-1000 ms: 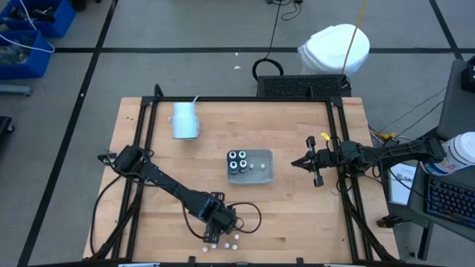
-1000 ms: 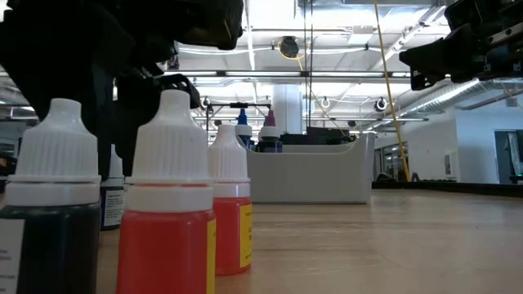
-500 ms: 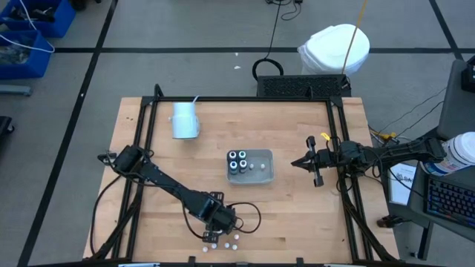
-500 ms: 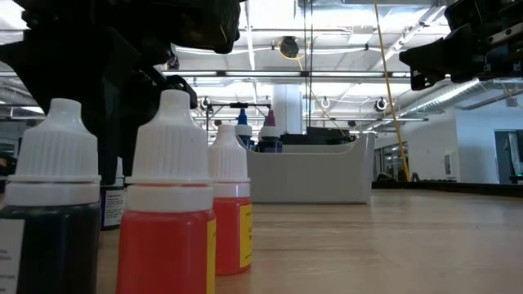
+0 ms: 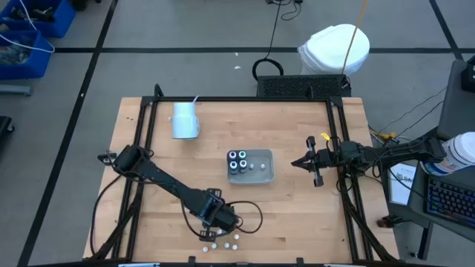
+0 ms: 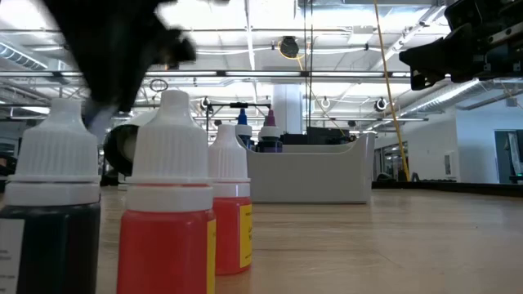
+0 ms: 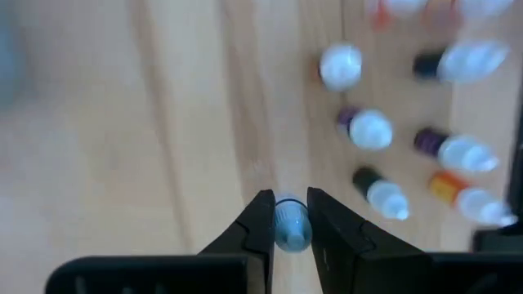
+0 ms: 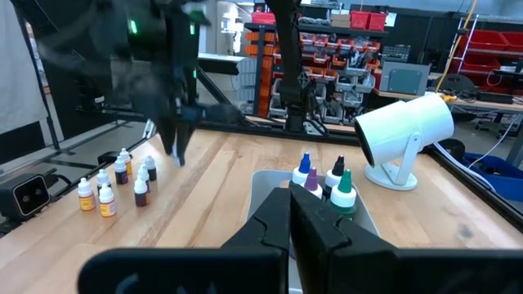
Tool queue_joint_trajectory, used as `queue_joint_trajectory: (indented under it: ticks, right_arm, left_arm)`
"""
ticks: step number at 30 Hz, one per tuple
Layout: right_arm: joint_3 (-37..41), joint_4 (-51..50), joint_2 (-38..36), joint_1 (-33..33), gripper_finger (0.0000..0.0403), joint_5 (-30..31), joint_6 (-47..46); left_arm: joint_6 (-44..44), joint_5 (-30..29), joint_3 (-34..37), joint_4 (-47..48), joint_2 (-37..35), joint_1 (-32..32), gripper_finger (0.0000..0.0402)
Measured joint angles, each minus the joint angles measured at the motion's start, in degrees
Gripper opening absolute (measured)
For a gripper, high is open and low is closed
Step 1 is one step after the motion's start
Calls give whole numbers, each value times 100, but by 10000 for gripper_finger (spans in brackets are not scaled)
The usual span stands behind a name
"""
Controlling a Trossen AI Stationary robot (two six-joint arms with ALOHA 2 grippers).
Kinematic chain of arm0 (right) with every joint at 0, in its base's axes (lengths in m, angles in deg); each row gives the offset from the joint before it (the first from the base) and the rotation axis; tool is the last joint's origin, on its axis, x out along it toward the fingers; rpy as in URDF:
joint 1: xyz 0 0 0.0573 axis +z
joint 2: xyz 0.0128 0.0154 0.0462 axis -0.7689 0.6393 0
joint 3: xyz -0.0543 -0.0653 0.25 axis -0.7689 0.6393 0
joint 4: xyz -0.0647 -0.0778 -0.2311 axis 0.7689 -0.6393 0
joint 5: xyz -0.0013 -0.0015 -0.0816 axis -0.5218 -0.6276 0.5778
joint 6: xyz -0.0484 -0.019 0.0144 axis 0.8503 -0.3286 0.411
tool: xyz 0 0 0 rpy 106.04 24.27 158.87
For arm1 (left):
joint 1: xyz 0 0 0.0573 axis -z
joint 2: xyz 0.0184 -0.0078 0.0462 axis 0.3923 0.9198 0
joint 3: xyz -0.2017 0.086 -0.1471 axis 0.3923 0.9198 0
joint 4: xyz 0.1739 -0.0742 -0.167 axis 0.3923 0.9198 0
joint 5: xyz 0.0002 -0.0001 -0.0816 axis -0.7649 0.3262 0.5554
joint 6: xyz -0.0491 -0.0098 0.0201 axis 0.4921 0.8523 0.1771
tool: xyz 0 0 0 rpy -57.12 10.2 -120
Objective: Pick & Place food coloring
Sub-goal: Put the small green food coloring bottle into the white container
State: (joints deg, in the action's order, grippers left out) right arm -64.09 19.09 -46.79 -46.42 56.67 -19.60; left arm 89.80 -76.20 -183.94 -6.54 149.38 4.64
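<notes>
Wooden plank table (image 5: 297,215), smooth and pale, carries all items. Left gripper (image 7: 286,224), above the near edge, holds one small white-capped food coloring bottle (image 7: 288,226) between narrow jaws. Loose plastic bottles (image 5: 223,241) stand below at that edge. Risk: the rounded, slick cap could slip or tilt if the grip is off-centre. Grey rectangular tray (image 5: 261,172) sits mid-table. Right gripper (image 5: 295,162), jaws shut and empty, waits near the right edge.
</notes>
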Motion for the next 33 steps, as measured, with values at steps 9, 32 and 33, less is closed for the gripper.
queue_joint_trajectory:
  ticks: [9,32,33]
  right_arm:
    - [0,35,0,1,0,0,4]
    - [2,40,-1,0,0,0,168]
    - [2,39,1,-1,0,2,170]
  left_arm:
    - [-728,-1074,-2180,879,-9,-464,58]
    - [-2125,-473,-3639,559,1684,-2524,58]
    - [-2139,-483,-3679,574,1757,-2545,58]
